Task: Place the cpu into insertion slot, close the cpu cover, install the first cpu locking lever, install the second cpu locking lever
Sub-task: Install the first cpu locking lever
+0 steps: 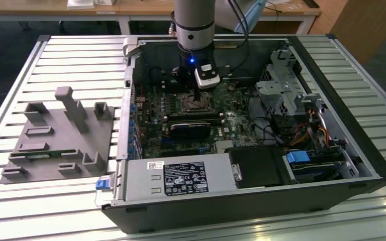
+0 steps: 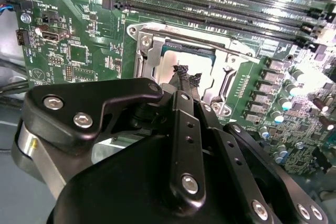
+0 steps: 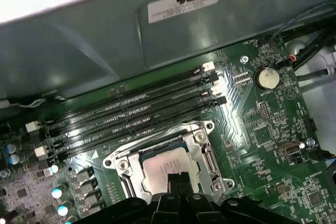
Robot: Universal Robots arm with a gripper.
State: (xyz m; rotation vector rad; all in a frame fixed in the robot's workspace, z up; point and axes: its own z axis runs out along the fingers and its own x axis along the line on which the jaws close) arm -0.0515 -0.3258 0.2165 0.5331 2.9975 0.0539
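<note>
The cpu [image 3: 156, 165] lies flat in the insertion slot [image 1: 194, 104], its pale silver face up; in the second wrist view the cpu [image 2: 185, 55] shows as a dark-edged square. The cpu cover [image 3: 122, 167], a silver frame, lies down around it, and its edge [image 2: 148, 51] shows beside the chip. A thin metal lever rod [image 2: 210, 43] runs along one side of the socket. My gripper [image 3: 178, 178] hangs straight over the chip with its black fingertips [image 2: 180, 73] pressed together and nothing between them. The arm [image 1: 193, 30] stands upright over the motherboard.
Long black memory slots [image 3: 131, 111] run beside the socket, and a coin battery [image 3: 266, 77] sits further off. A grey power supply [image 1: 176, 178] fills the case's near side, with a drive cage [image 1: 280, 90] at the exterior view's right. A grey fixture [image 1: 59, 135] lies outside the case.
</note>
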